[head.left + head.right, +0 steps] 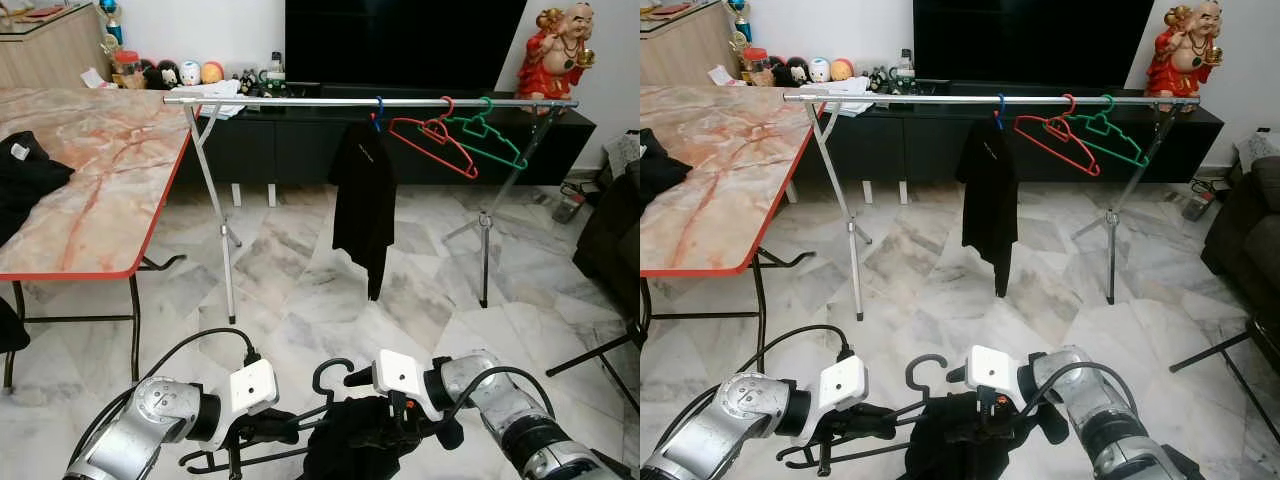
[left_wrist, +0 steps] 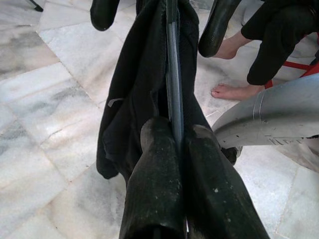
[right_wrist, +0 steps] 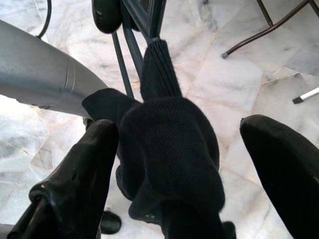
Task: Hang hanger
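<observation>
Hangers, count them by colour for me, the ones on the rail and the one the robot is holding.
Blue: 1, on the rail, carrying a black garment.
Red: 1.
Green: 1.
Black: 1, held low by the left gripper, with a black cloth at the right gripper.
Total: 4

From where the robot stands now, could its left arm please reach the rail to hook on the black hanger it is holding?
Probably not yet. The left gripper grips the black hanger low by the robot, while the rail stands well ahead across open marble floor. Nothing blocks the way; walking closer looks necessary.
</observation>
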Available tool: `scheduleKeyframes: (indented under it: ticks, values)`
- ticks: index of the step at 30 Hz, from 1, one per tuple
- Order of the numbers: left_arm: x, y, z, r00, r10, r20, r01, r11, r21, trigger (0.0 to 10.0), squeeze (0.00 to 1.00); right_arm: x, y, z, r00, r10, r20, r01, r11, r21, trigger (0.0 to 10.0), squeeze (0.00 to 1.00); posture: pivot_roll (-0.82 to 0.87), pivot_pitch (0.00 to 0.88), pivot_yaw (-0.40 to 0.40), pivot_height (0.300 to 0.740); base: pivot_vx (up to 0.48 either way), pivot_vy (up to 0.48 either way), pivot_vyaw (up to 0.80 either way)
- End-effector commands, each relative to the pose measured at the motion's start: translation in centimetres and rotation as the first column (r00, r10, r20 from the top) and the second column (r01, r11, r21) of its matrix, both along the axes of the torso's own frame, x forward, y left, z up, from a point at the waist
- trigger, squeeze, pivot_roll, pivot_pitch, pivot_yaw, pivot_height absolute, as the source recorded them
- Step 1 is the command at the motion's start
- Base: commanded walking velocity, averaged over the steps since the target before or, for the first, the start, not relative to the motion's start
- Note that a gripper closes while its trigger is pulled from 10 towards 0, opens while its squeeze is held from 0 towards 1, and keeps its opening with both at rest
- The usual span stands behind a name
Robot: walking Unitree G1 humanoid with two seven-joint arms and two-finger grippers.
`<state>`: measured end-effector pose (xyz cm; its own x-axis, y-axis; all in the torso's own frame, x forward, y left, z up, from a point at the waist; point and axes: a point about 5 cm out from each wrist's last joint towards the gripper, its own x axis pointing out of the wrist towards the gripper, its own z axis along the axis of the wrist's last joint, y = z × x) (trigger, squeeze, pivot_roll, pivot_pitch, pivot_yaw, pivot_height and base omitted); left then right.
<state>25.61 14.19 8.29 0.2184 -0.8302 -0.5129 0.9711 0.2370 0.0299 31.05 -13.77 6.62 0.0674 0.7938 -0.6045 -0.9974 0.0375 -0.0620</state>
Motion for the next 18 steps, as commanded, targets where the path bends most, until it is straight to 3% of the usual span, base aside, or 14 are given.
scheduleKeyframes:
  ticks: [1,2,3,4,18]
  values:
    - [0.3,-0.6,1.1,0.999,-0.032,0.04,0.033,0.999,-0.021,10.0,0.0,0.2,0.0,0.2,1.0,-0.007,-0.017,0.008,1.0,0.016,9.6,0.0,0.09,0.022,-0.053,0.74,0.0,0.0,0.0]
    - [0.3,-0.6,1.1,0.999,-0.033,0.04,0.034,0.999,-0.021,10.0,0.0,0.1,0.0,0.1,1.0,-0.008,-0.027,0.009,1.0,0.021,8.3,0.0,0.09,0.022,-0.053,0.74,0.0,0.0,0.0]
    - [0.3,-0.6,1.1,0.999,-0.033,0.04,0.034,0.999,-0.021,10.0,0.0,0.1,0.0,0.1,1.0,-0.008,-0.027,0.009,1.0,0.021,8.3,0.0,0.09,0.022,-0.053,0.74,0.0,0.0,0.0]
    - [0.3,-0.5,1.1,0.998,-0.035,0.043,0.036,0.999,-0.019,10.0,0.0,-0.1,0.0,-0.2,0.999,-0.001,-0.053,0.002,1.0,0.024,0.0,0.0,0.09,0.013,-0.049,0.74,0.0,0.0,0.0]
    - [0.5,-0.6,1.1,0.998,-0.043,0.051,0.044,0.999,-0.015,10.0,0.0,-0.8,-0.3,-1.0,0.995,0.004,-0.095,-0.005,1.0,-0.006,0.0,0.0,0.09,0.0,-0.042,0.74,0.0,0.0,0.0]
